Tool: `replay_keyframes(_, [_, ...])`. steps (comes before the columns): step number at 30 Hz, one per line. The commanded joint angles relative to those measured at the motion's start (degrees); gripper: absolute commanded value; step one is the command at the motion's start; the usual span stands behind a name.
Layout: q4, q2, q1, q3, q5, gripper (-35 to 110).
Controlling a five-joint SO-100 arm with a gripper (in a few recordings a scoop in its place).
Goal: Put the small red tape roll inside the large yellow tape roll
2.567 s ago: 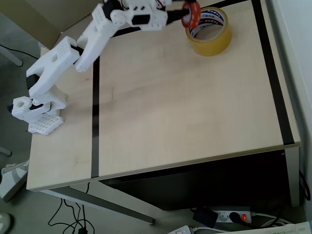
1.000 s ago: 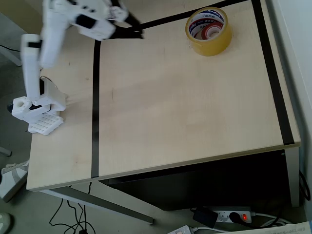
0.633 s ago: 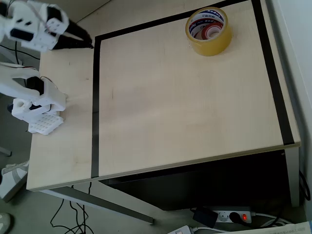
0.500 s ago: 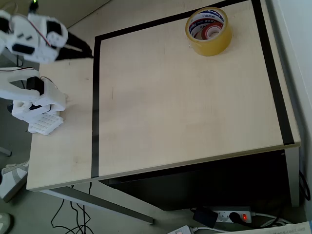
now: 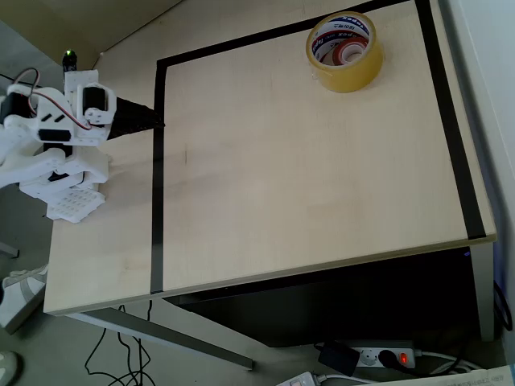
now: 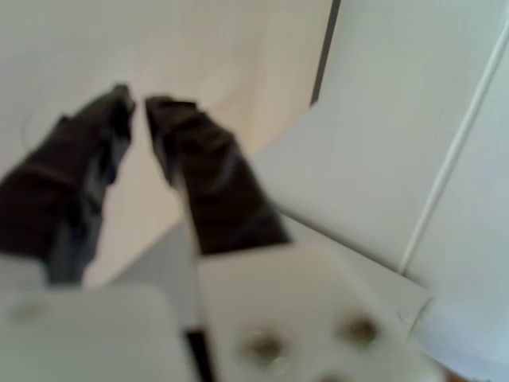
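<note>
Blurred black pincer (image 6: 137, 99) with tips slightly parted and nothing between them, above the pale table (image 6: 238, 48)

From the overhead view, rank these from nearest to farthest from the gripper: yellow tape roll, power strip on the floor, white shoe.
Gripper at left.
1. White shoe, on the floor at the lower left edge.
2. Large yellow tape roll, table's top right, small red tape roll inside.
3. Power strip, bottom right.

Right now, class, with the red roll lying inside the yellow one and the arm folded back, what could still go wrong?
1. The yellow roll sits near the table's far edge, so a knock could push it off, and the red roll with it.
2. The claw hangs low over the black tape line, so a careless swing might scrape the table.
</note>
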Motion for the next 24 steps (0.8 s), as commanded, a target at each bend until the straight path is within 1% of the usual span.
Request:
replay_keyframes(1, [-0.18,1.58,-1.05,3.08,1.05,0])
replay_keyframes(7, [0.26,1.58,-0.26,9.40,1.05,0])
replay_keyframes(11, [3.52,1.67,1.32,12.39,1.05,0])
replay_keyframes(16, [9.49,1.67,4.66,13.36,2.46,0])
replay_keyframes(20, [9.84,1.58,10.37,13.45,5.71,0])
replay_keyframes(24, [10.28,1.58,12.13,13.54,5.71,0])
